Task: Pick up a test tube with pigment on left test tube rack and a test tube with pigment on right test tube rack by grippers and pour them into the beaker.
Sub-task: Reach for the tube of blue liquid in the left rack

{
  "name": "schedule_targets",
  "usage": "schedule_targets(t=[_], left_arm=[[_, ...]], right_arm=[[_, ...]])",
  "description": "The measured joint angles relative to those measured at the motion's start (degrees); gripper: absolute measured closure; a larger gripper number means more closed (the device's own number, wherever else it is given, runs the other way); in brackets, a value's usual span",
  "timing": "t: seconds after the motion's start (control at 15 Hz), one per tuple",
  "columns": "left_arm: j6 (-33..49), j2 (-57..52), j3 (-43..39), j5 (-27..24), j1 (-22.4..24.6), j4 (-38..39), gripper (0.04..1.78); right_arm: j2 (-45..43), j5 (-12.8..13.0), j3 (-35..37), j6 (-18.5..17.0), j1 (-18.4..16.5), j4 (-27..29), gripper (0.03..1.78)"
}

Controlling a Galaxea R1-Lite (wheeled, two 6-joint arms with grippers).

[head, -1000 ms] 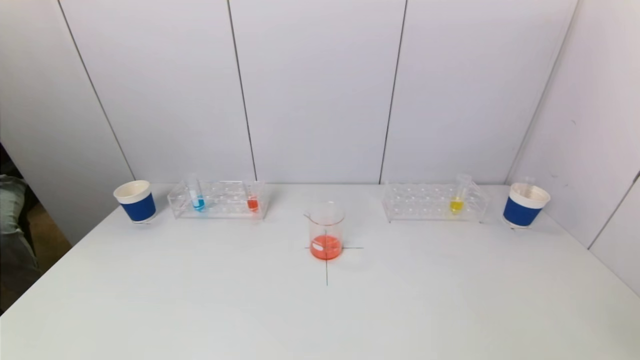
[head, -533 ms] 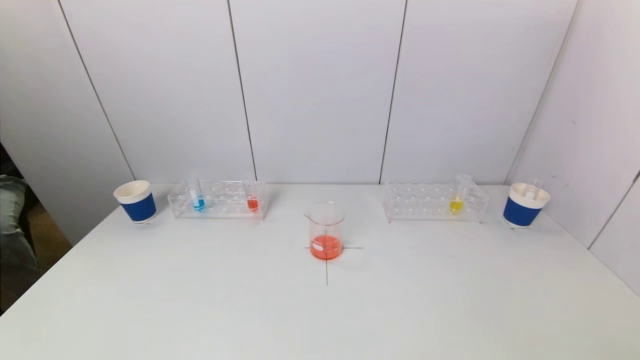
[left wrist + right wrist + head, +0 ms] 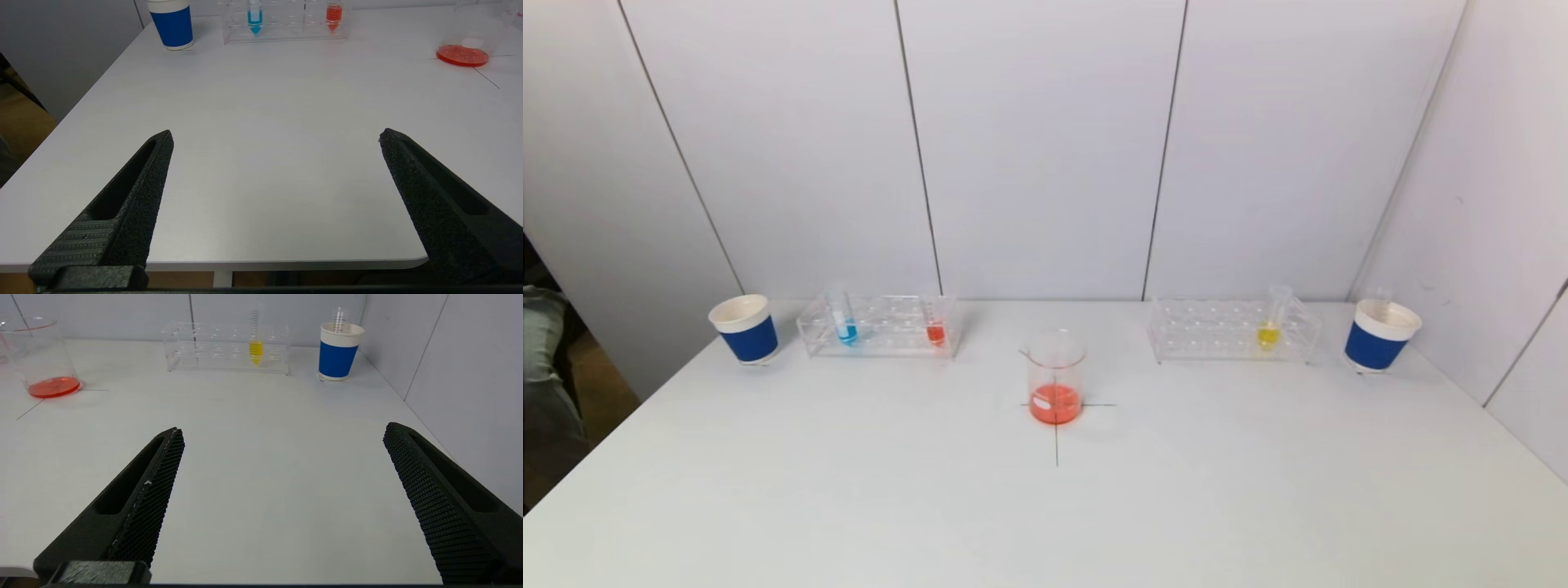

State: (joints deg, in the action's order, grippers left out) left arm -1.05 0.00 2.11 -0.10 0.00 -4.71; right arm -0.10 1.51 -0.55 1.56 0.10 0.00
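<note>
Clear glass beaker (image 3: 1055, 377) w/ orange liquid sits on the table's cross mark, centred btwn clear plastic left rack (image 3: 880, 325) (blue, red tubes) & right rack (image 3: 1232, 328) (yellow tube), reachable by both arms. Only wrist views show left gripper (image 3: 274, 136) & right gripper (image 3: 282, 430): jaws spread wide, empty, at near table edge.

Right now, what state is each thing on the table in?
Beaker: upright, shallow orange liquid.
Blue tube: upright in left rack.
Red tube: upright in left rack.
Yellow tube: in right rack, slightly tilted.
Left cup: upright.
Right cup: upright, holds a clear tube.
Left pincer: open, empty.
Right pincer: open, empty.
</note>
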Motion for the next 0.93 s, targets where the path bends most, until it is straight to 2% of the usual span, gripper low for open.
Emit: schedule_targets(t=[0.33, 0.93], left_arm=[[0.0, 0.0, 0.01, 0.0, -0.02, -0.02, 0.06], [0.01, 0.0, 0.0, 0.0, -0.02, -0.02, 0.06]], right_arm=[[-0.01, 0.16, 0.52, -2.35, -0.02, -0.21, 0.04], [-0.01, 0.13, 0.55, -2.44, -0.02, -0.22, 0.04]])
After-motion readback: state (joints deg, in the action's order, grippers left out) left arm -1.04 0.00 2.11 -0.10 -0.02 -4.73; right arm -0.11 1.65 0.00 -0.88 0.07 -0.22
